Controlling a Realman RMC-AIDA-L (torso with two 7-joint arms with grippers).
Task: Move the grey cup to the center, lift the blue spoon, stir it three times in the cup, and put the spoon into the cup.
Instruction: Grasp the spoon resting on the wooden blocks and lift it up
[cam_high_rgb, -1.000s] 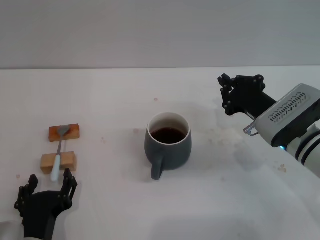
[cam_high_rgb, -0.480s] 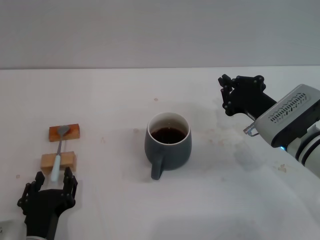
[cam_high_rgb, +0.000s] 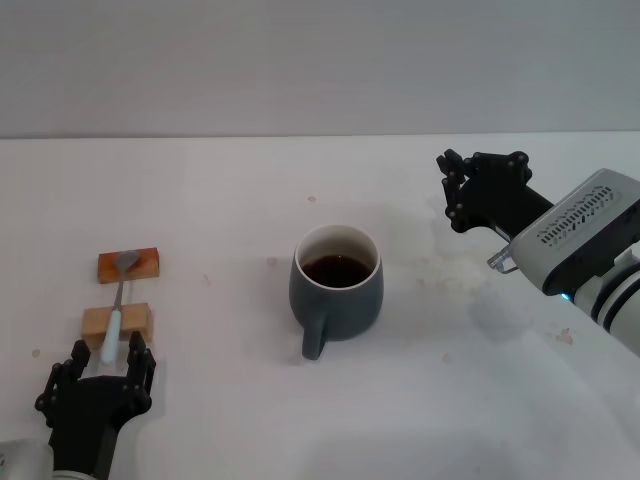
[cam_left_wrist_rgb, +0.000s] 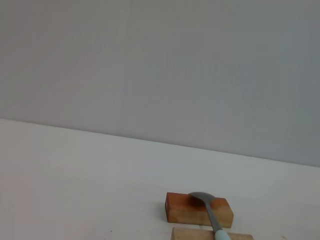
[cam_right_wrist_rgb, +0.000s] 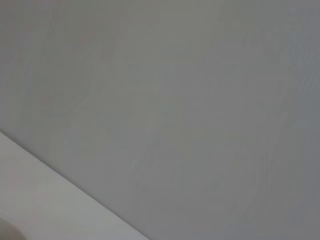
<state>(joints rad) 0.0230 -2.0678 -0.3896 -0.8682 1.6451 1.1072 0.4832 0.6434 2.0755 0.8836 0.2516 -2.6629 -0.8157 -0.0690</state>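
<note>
At the near left edge of the white table, your left gripper has crept forward since a second ago, its spread fingers now bracketing the tip of the blue spoon without touching it; in the last half second it barely moved. The spoon has not shifted: it lies across two wooden blocks, its metal bowl on the orange block and its pale handle over the tan block. The grey cup stands at the table's centre, holding dark liquid, its handle facing you, unchanged. Your right gripper hangs over the far right, well apart from the cup, fingers shut and empty.
</note>
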